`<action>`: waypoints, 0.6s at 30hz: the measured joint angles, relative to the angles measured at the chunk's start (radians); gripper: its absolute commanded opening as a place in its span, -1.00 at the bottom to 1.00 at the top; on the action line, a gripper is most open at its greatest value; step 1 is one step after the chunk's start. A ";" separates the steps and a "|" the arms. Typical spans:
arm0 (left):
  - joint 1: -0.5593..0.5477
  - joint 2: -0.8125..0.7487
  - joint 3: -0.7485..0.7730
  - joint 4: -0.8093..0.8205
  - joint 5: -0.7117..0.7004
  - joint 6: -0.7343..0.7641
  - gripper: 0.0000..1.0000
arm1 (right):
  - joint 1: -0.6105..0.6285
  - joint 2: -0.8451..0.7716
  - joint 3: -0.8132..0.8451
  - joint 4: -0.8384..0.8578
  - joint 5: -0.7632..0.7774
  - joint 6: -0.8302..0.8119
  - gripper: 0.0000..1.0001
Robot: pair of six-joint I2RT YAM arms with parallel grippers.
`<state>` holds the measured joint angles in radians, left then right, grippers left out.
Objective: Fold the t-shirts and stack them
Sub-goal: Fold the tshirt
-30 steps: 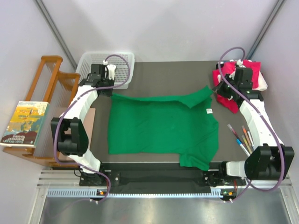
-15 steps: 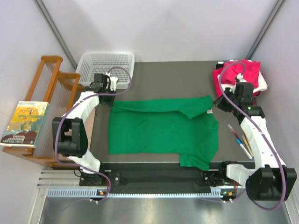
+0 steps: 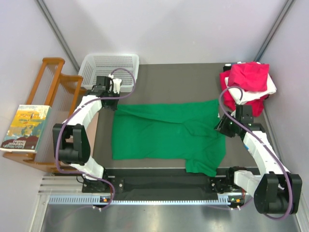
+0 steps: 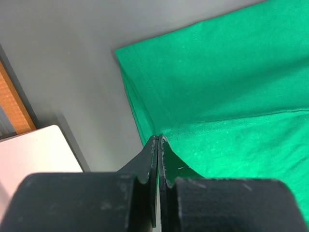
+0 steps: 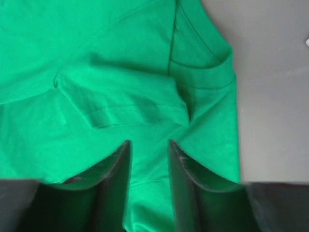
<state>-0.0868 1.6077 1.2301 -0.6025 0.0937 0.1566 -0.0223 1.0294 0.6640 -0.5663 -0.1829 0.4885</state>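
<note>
Green t-shirt (image 3: 164,133) lies spread mid-counter (image 3: 178,82), far edge folded over towards the near side, one sleeve (image 3: 203,166) sticking out at the near edge. Left pincer (image 4: 158,141) is clenched tight at the shirt's far-left corner. It looks pinched on the hem, though I can't make out fabric between the tips. Right pincer (image 5: 148,143) is released, jaws apart with nothing between them, hovering over the shirt just beside the collar (image 5: 207,72). Red, pink and white tees (image 3: 248,79) are heaped at the far-right corner. White basket (image 3: 108,65) sits far left.
</note>
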 measured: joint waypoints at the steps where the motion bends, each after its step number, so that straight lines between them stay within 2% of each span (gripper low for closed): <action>1: 0.000 -0.003 0.000 -0.001 0.000 0.000 -1.00 | 0.000 0.002 -0.003 0.000 -0.004 -0.003 0.10; 3: 0.000 -0.010 0.000 -0.003 0.001 0.000 -1.00 | 0.000 0.009 -0.003 0.000 -0.009 -0.007 0.16; 11: 0.000 -0.035 -0.010 -0.004 0.018 0.000 -1.00 | 0.000 0.076 0.042 0.010 -0.013 0.016 0.18; 12: 0.000 -0.037 -0.013 -0.005 0.022 0.000 -0.88 | 0.000 0.098 0.066 0.015 -0.014 0.024 0.18; 13: 0.000 -0.038 -0.015 -0.006 0.026 0.000 -0.66 | 0.000 0.133 0.105 0.024 -0.014 0.032 0.18; 14: 0.000 -0.040 -0.017 -0.010 0.030 -0.001 -0.18 | 0.000 0.175 0.151 0.035 -0.017 0.038 0.18; 15: 0.000 -0.042 -0.018 -0.014 0.033 0.000 0.00 | 0.000 0.222 0.203 0.048 -0.020 0.045 0.18; 16: 0.000 -0.042 -0.018 -0.019 0.036 0.003 0.12 | 0.000 0.267 0.254 0.068 -0.022 0.050 0.18; 18: 0.000 -0.042 -0.018 -0.034 0.040 0.001 0.15 | 0.000 0.343 0.341 0.104 -0.026 0.060 0.18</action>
<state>-0.0868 1.5658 1.2125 -0.6361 0.1341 0.1574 -0.0223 1.3724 1.0050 -0.4625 -0.2085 0.5488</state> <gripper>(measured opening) 0.526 0.588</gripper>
